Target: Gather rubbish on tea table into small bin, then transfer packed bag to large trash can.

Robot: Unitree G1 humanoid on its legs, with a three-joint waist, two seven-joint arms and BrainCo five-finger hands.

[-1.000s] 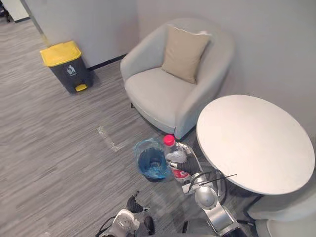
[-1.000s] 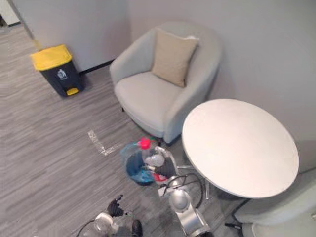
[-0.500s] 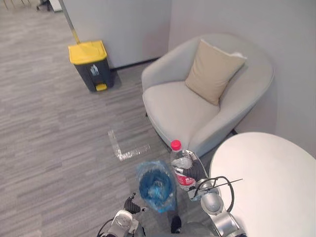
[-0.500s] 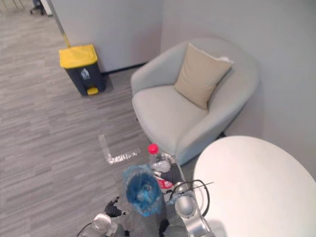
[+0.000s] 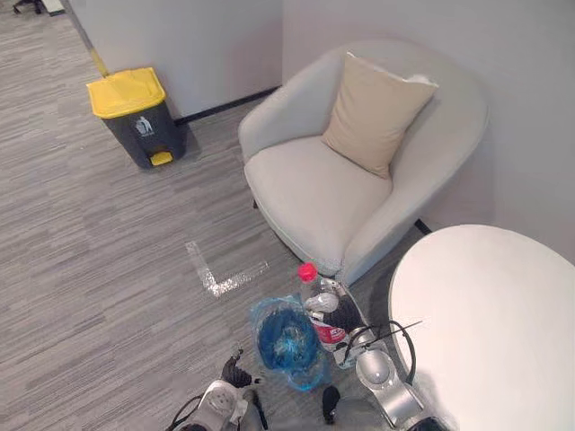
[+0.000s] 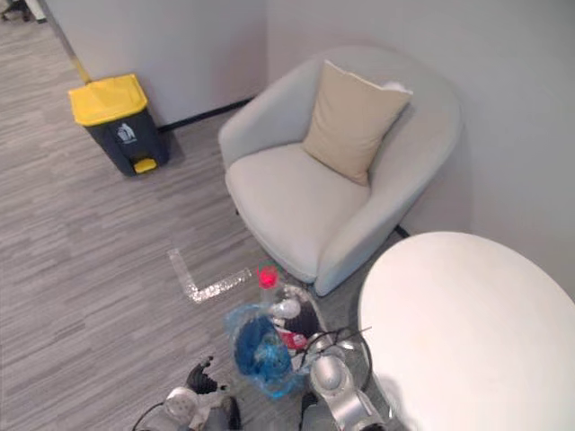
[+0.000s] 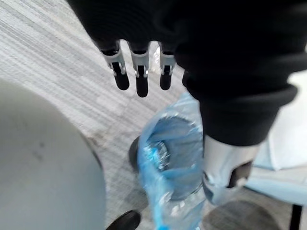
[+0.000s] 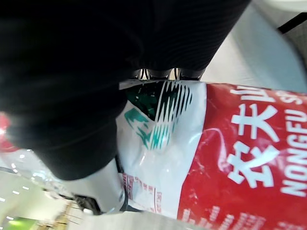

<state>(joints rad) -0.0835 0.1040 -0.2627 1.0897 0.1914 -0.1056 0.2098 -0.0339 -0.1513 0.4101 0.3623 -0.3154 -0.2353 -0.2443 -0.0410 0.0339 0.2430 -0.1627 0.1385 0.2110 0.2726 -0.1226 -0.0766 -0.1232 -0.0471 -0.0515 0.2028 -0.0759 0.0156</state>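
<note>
R robot hand [image 5: 334,312] is curled round the bottle [image 5: 311,285], fingers wrapped over the label. Bottle is upright, red cap up, long axis approx. vertical. It sits just beside the small bin [image 5: 266,328], between bin and surface [image 5: 485,323]. Bin mouth lies to robot's left of the bottle, so next move prob. needs a short shift left, then release. L robot hand [image 7: 141,79] hangs near the bin, fingers straight and relaxed, holding nothing. Bin has a blue liner [image 7: 168,139]; contents can't tell. Large trash can [image 5: 135,117] is well apart, by the wall.
</note>
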